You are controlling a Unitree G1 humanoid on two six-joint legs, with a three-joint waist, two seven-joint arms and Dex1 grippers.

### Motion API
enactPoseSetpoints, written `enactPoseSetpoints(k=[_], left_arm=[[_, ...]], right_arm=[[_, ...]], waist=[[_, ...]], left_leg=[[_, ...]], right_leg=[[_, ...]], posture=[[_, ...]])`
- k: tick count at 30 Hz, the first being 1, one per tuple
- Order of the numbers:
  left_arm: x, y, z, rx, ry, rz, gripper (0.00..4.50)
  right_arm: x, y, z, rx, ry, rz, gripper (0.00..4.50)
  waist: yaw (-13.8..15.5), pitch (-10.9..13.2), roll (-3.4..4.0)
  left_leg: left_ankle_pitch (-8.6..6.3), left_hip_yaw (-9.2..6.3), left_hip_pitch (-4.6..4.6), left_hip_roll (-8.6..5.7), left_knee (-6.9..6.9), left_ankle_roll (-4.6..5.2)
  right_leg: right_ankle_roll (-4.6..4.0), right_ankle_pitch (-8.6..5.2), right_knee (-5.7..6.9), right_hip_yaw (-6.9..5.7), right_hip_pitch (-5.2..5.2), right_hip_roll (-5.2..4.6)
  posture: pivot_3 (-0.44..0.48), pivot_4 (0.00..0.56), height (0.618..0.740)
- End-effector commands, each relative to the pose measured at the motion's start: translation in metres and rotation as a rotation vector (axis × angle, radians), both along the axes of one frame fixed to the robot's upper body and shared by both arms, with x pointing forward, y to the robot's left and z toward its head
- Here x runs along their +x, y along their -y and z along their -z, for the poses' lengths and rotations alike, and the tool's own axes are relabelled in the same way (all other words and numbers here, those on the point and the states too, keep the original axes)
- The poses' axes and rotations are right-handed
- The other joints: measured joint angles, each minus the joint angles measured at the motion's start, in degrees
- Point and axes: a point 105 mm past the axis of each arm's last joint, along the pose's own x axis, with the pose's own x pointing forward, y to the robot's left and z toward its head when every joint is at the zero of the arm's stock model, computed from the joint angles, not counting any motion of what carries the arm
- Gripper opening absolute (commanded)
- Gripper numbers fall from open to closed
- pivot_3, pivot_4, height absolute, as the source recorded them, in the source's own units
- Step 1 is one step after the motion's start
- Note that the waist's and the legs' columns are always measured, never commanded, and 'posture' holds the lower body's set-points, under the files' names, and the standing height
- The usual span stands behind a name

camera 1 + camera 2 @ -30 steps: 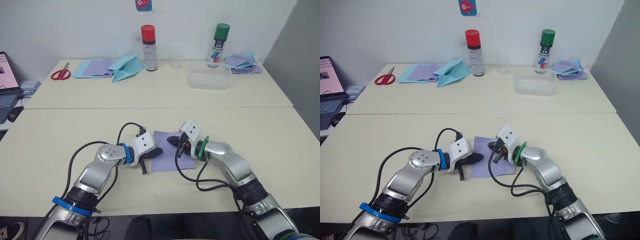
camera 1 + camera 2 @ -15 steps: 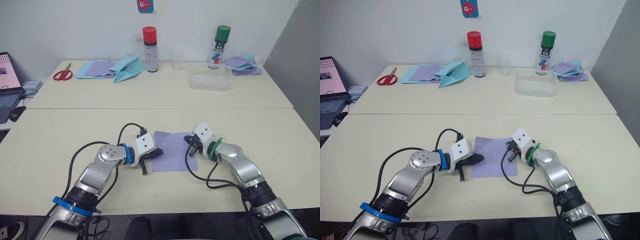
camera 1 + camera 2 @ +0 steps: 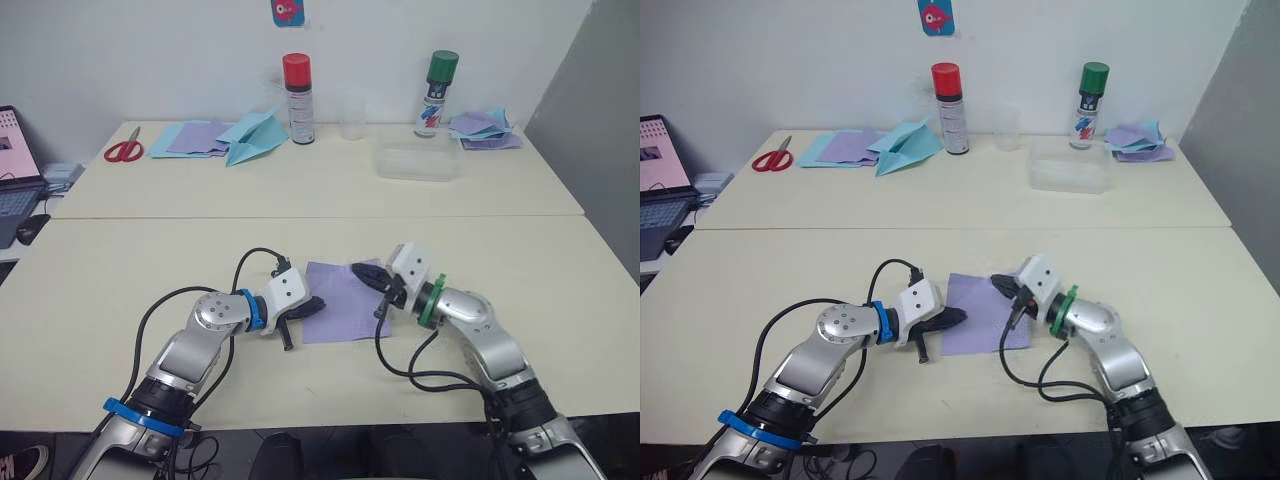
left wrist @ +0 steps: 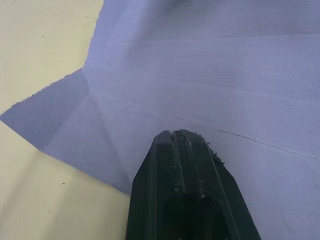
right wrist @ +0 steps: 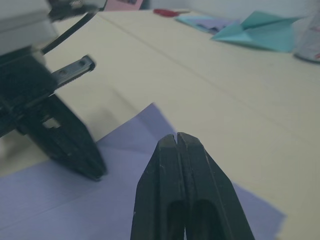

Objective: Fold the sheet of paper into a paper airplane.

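Left gripper [image 3: 312,305]: fingers closed together, tip pressing flat on the left edge of the sheet [image 3: 340,303], low centre of the frame. Right gripper [image 3: 366,272]: fingers closed, empty, poised over the sheet's upper right corner. Sheet: lavender, lying open on the table [image 3: 560,270], centre foreground, creased, one corner turned up in the left wrist view. Handling, as judged: very light, limp, tears easily, slides on the smooth top unless pinned. Best hold: pinch a free corner or edge while the other tip pins the middle.
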Motion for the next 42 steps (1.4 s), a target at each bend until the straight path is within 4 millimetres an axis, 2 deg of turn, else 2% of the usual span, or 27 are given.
enactPoseSetpoints(k=[1,6,11,13,16,18,24,31,37,39,42], left_arm=[[-0.004,-0.012,0.022,0.051,-0.077,-0.043,0.00],[0.005,0.000,-0.014,-0.023,0.012,-0.014,0.00],[0.011,0.015,-0.049,-0.080,0.084,-0.001,0.00],[0.010,0.024,-0.053,-0.115,0.088,-0.003,0.00],[0.008,0.033,-0.040,-0.130,0.066,-0.025,0.00],[0.010,0.029,-0.026,-0.097,0.058,-0.057,0.00],[0.019,0.007,-0.003,-0.024,0.045,-0.152,0.00],[0.043,-0.028,0.003,0.024,0.087,-0.323,0.00],[0.061,-0.046,-0.019,-0.092,0.157,-0.458,0.00],[0.062,-0.048,-0.036,-0.166,0.193,-0.468,0.00],[0.058,-0.042,-0.076,-0.346,0.287,-0.435,0.00]], right_arm=[[0.002,0.000,0.022,-0.097,-0.061,0.023,0.03],[0.000,0.006,0.044,-0.178,-0.139,0.047,0.03],[-0.003,0.005,0.046,-0.193,-0.144,0.045,0.03],[-0.003,0.004,0.046,-0.187,-0.148,0.050,0.03],[-0.004,0.002,0.046,-0.175,-0.161,0.051,0.03],[-0.004,0.002,0.046,-0.177,-0.164,0.057,0.03],[-0.007,0.006,0.048,-0.189,-0.179,0.059,0.03],[-0.008,0.008,0.050,-0.193,-0.195,0.067,0.03],[-0.007,0.005,0.051,-0.196,-0.197,0.058,0.03],[-0.007,0.003,0.050,-0.194,-0.196,0.056,0.03],[-0.006,0.002,0.051,-0.193,-0.199,0.052,0.03]], waist=[[0.02,0.00,0.00],[0.05,0.02,-0.01],[0.14,0.06,-0.09],[0.15,0.06,-0.09],[0.05,0.06,-0.09],[-0.01,0.06,-0.09],[0.23,0.06,-0.10],[0.21,0.05,-0.11],[0.18,0.05,-0.11],[0.12,0.06,-0.13],[0.14,0.07,-0.15]], left_leg=[[0.00,0.00,0.00,0.00,0.00,0.00],[0.00,0.00,-0.03,0.00,0.00,0.00],[0.00,-0.01,-0.13,-0.03,0.02,0.00],[0.00,-0.01,-0.17,-0.04,0.03,0.00],[0.00,-0.02,-0.16,-0.06,0.05,0.00],[0.00,-0.04,-0.14,-0.04,0.05,0.00],[0.00,-0.04,-0.16,-0.01,0.05,0.00],[0.00,-0.03,-0.11,-0.06,0.08,0.00],[0.00,-0.02,-0.09,-0.02,0.08,0.00],[0.00,-0.01,-0.10,-0.02,0.08,0.00],[0.00,-0.02,-0.14,0.02,0.08,0.00]], right_leg=[[0.00,0.00,0.00,0.00,0.00,0.00],[0.00,0.00,0.01,0.02,-0.04,0.00],[0.00,0.00,0.00,-0.07,-0.06,0.01],[0.00,0.00,-0.02,-0.07,-0.07,0.01],[0.02,0.01,-0.04,0.02,-0.07,0.01],[0.03,0.01,-0.03,0.04,-0.07,0.01],[0.02,0.01,-0.01,-0.11,-0.07,0.01],[0.06,0.04,-0.01,-0.04,-0.02,0.01],[0.06,0.04,0.01,-0.06,-0.02,0.01],[0.06,0.04,0.01,-0.06,-0.02,0.00],[0.07,0.05,0.02,-0.09,-0.05,0.00]], posture=[[0.000,0.150,0.740],[0.000,0.150,0.740],[0.000,0.150,0.740],[0.000,0.150,0.740],[0.000,0.150,0.740],[0.000,0.150,0.740],[0.000,0.150,0.740],[0.000,0.150,0.740],[0.000,0.150,0.740],[0.000,0.150,0.740],[0.000,0.150,0.740]])
